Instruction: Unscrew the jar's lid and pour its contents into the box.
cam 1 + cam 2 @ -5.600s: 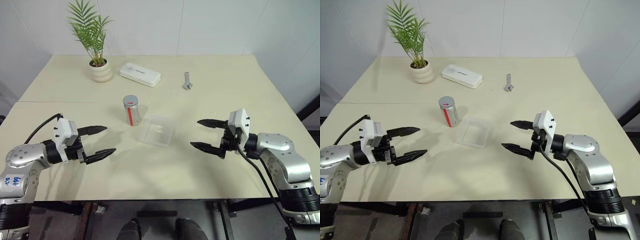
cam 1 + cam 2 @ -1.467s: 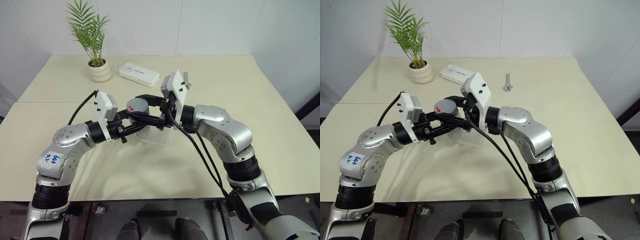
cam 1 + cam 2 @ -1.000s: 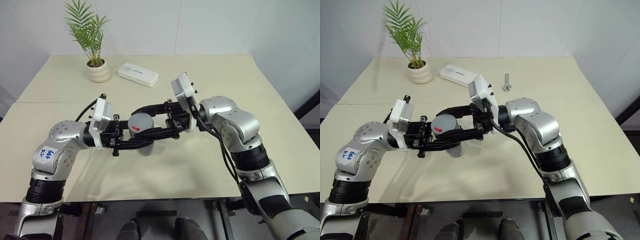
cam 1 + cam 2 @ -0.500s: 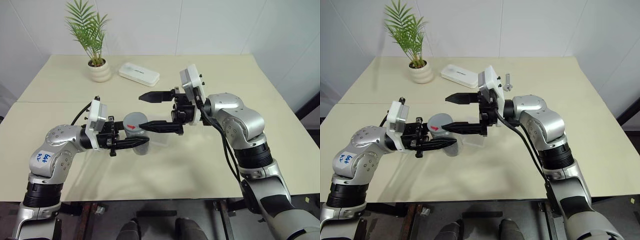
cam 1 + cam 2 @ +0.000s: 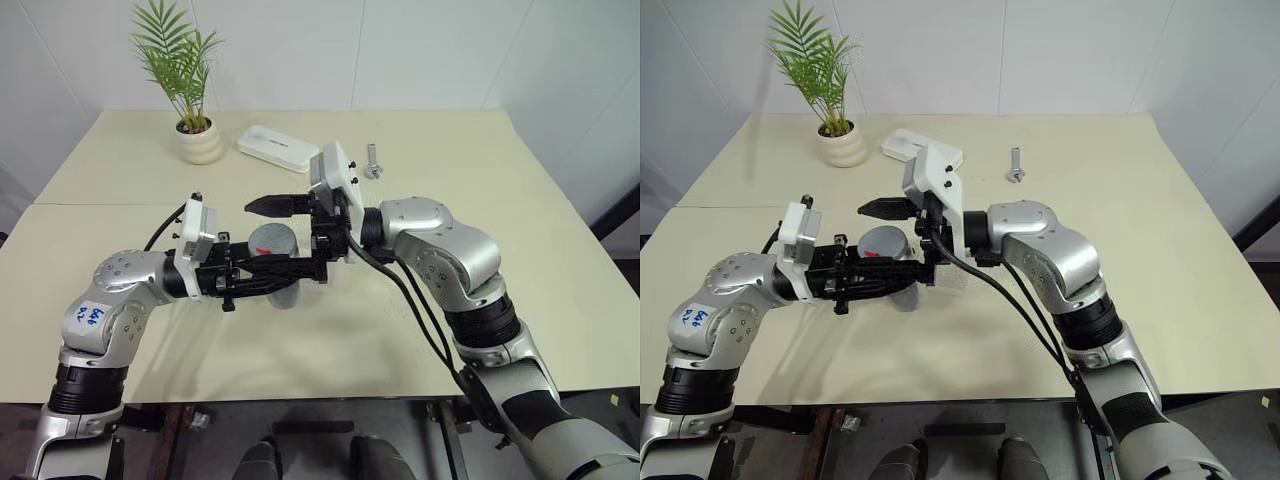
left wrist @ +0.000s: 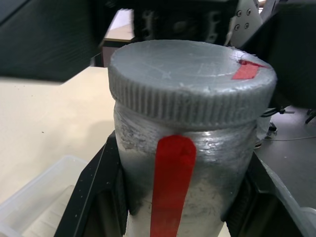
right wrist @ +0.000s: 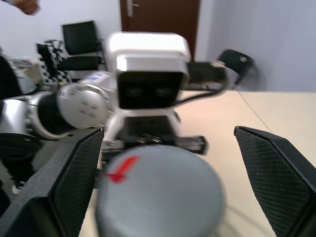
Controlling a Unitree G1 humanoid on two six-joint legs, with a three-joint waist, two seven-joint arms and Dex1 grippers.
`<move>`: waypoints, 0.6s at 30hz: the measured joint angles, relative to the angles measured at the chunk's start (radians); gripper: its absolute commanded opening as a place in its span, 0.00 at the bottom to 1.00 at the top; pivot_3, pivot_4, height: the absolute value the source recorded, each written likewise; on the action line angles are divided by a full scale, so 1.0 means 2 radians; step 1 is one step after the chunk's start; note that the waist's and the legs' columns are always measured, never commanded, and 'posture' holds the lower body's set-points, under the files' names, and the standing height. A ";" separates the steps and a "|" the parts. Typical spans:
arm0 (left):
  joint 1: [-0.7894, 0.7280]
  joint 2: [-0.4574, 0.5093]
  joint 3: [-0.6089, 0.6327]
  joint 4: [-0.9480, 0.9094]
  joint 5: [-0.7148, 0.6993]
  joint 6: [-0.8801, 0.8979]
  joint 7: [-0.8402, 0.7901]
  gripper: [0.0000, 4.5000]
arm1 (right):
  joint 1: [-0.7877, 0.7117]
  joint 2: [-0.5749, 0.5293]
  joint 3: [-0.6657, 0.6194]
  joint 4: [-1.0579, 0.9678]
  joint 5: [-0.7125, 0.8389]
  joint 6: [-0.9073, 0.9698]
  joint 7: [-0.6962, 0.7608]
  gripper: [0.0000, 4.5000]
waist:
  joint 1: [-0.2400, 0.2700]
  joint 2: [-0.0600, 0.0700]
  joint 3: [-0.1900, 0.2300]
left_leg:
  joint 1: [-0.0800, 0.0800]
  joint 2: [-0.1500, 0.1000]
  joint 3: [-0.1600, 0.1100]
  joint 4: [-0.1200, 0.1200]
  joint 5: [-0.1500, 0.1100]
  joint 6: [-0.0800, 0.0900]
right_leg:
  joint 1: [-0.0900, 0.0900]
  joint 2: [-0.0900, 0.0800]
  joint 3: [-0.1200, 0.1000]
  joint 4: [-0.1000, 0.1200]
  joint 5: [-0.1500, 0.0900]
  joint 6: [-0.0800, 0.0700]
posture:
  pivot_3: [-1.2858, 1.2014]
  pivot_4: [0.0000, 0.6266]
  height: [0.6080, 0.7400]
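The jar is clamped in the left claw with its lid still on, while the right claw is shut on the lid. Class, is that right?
Not quite. The left claw does clamp the jar, lid still on, but the right claw stands open, a finger on either side of the lid without gripping it, as the right wrist view shows.

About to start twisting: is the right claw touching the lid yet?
Apart. In the right wrist view the right claw stands open, each finger well out to a side of the lid, clear gaps between. The left claw grips the jar.
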 measured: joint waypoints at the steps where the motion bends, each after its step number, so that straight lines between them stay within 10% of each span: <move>1: 0.000 0.000 0.000 0.001 0.000 0.000 0.002 0.44 | -0.002 0.000 0.000 0.002 -0.002 -0.001 0.000 0.99 | 0.000 0.000 0.000 | 0.000 0.000 0.000 0.000 0.000 0.000 | 0.000 0.000 0.000 0.000 0.000 0.000 | 0.52 0.24 1.00; 18: 0.002 0.003 0.006 0.012 0.006 0.003 0.018 0.44 | -0.007 -0.075 -0.004 0.038 -0.011 -0.043 0.062 0.99 | 0.000 0.000 0.000 | 0.000 0.000 0.000 0.000 0.000 0.000 | 0.000 0.000 0.000 0.000 0.000 0.000 | 0.52 0.24 1.00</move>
